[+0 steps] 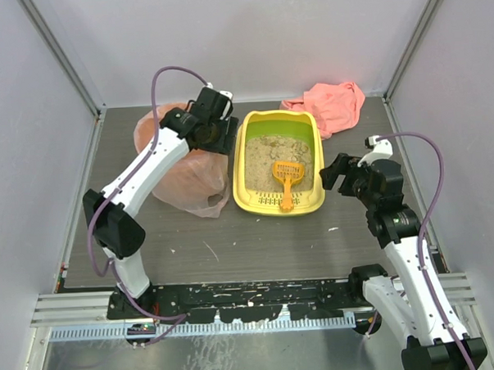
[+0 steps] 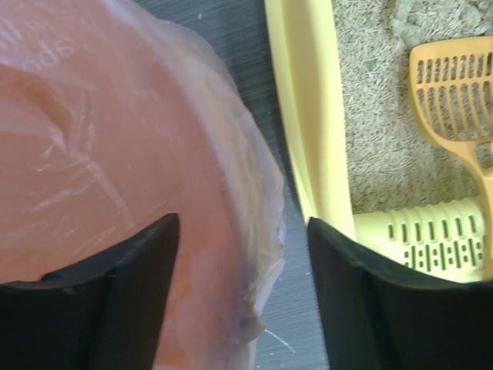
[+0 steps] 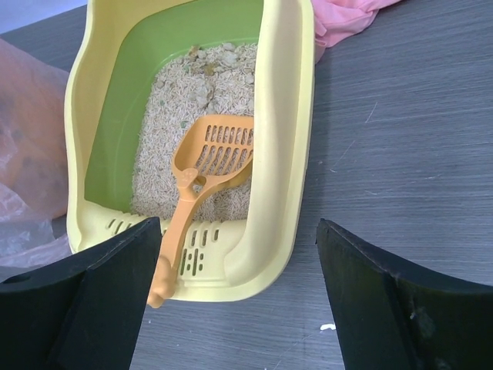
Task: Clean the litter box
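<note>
Locate the litter box (image 1: 239, 170) at the centre of the table (image 1: 258, 242) in the top view, with its slotted rim at the 6 o'clock end. Beige litter covers its green floor. An orange scoop (image 1: 286, 177) lies in the box, head on the litter and handle pointing to 6 o'clock across the slotted rim.

At 9 o'clock of the box, close beside its wall, stands a bin lined with a pink bag (image 1: 185, 167). A pink cloth (image 1: 334, 103) lies at 1 o'clock.

Check the left gripper (image 2: 240, 225). It hangs above the gap between bin and box, near the box's 10 o'clock corner, with fingers released and nothing between them.

Check the right gripper (image 3: 239, 225). It hangs at 3 o'clock of the box, just beside the wall, with fingers spread and gripping nothing.
</note>
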Motion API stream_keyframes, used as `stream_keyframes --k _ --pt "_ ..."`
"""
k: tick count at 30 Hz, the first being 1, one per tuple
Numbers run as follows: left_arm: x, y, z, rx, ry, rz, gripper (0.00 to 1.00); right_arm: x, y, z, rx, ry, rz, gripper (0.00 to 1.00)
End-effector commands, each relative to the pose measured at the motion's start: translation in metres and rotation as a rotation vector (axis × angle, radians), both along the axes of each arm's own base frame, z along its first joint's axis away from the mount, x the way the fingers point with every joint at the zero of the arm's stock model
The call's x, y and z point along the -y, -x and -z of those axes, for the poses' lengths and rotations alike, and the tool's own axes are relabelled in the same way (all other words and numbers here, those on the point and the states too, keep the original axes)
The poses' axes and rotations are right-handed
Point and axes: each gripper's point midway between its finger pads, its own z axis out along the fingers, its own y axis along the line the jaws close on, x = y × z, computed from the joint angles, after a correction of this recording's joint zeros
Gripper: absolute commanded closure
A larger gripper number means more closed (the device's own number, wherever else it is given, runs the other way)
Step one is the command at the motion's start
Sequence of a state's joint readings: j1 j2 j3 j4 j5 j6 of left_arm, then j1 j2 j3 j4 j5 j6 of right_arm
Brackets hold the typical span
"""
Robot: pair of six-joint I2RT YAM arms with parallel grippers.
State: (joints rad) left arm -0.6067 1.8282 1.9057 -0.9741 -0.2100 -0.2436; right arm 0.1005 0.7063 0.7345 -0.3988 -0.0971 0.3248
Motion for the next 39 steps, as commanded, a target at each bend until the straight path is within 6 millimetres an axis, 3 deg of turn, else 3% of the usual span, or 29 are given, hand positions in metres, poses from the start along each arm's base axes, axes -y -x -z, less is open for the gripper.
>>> stream_keyframes --k 1,7,12,16,22,26,29,33,37,39 --pt "-0.022 0.013 -0.061 0.145 0.032 -0.016 0.21 0.008 -0.013 -0.031 0.059 -0.019 0.068 0.12" --pt "-0.05 0.038 -0.114 0.296 0.079 -0.029 0.03 0.015 -0.016 -0.023 -0.007 -0.054 0.147 0.1" --pt "-0.074 0.07 -0.139 0.457 0.19 -0.047 0.02 -0.011 -0.005 -0.019 -0.042 -0.091 -0.008 0.1" --pt "-0.084 0.092 -0.134 0.488 0.249 -0.053 0.02 -0.021 -0.002 -0.008 -0.09 -0.103 0.008 0.1" --pt "-0.09 0.116 -0.119 0.466 0.323 -0.061 0.02 -0.085 0.009 0.021 -0.171 0.07 -0.01 0.1" --pt "-0.086 0.122 -0.103 0.43 0.341 -0.048 0.02 -0.108 0.006 0.037 -0.204 0.182 -0.003 0.11" --pt "-0.085 0.124 -0.095 0.403 0.333 -0.041 0.02 -0.11 -0.004 0.038 -0.201 0.255 0.028 0.11" --pt "-0.089 0.126 -0.099 0.417 0.33 -0.041 0.02 -0.114 -0.019 0.022 -0.155 0.309 0.025 0.11" --pt "-0.096 0.129 -0.108 0.445 0.322 -0.05 0.02 -0.094 -0.039 -0.006 -0.113 0.376 0.101 0.11" --pt "-0.099 0.13 -0.109 0.452 0.315 -0.058 0.02 -0.073 -0.056 -0.01 -0.122 0.338 0.131 0.11"
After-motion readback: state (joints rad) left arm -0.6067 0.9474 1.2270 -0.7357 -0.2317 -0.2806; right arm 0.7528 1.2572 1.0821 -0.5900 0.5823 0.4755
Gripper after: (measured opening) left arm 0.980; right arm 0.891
